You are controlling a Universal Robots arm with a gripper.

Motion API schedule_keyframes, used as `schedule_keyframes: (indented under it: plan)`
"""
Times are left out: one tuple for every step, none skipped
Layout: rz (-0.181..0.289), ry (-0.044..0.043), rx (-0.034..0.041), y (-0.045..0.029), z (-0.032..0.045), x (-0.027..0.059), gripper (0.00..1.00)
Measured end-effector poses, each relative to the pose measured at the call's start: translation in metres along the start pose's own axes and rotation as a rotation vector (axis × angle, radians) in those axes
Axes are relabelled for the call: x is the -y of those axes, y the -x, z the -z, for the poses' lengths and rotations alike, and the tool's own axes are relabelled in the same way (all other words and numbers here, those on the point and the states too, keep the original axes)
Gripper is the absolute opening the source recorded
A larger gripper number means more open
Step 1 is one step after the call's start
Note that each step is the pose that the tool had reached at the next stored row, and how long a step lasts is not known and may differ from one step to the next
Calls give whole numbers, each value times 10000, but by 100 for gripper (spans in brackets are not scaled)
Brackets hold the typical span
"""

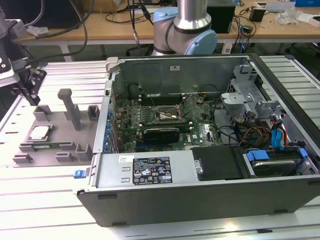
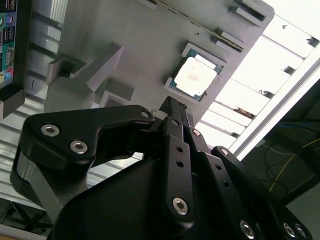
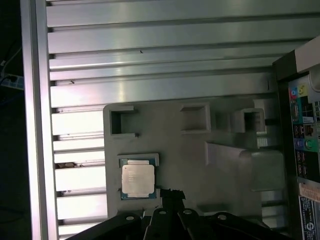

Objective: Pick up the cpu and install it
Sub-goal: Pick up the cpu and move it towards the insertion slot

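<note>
1. The cpu (image 3: 137,179) lies flat with its silver top up in a shallow square pocket of the grey holder tray (image 3: 165,125). The pocket's low walls probably keep the chip square so it can be picked cleanly.
2. The tray rests on the slotted metal worktop (image 3: 150,50), just beside the open computer case (image 1: 150,172). This keeps the chip near where it is to go.
3. The claw (image 3: 172,195) hangs over the tray with its tip near one edge of the cpu. It seems to be apart from the chip, not touching it.
4. The claw is seen edge-on in both wrist views, and it is fully shut. It has hold of nothing, since the chip sits in its pocket.
5. The motherboard socket (image 1: 169,116) inside the case looks dark and unfilled. I judge that neither the pick nor the install is done yet.
</note>
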State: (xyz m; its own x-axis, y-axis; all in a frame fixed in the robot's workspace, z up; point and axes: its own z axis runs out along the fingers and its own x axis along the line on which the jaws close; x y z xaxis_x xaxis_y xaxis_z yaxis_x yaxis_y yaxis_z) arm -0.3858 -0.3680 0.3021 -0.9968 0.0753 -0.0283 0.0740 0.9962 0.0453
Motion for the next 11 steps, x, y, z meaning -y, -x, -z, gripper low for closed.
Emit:
schedule_keyframes:
  plan:
    - [1, 1, 3, -8, -10, 1, 11]
    - [1, 1, 3, -17, -16, 2, 11]
    - [1, 0, 10, -41, -33, 5, 11]
    - [1, 2, 25, -69, -55, 8, 11]
    - [1, 2, 31, -82, -67, 9, 11]
    - [2, 2, 40, -101, -82, 11, 11]
    - [2, 3, 46, -119, -96, 13, 11]
    - [2, 4, 52, -138, -112, 15, 11]
    - [2, 5, 56, -161, -134, 18, 11]
    - [3, 4, 58, -199, -173, 23, 11]
    - [3, 4, 60, -236, -215, 27, 11]
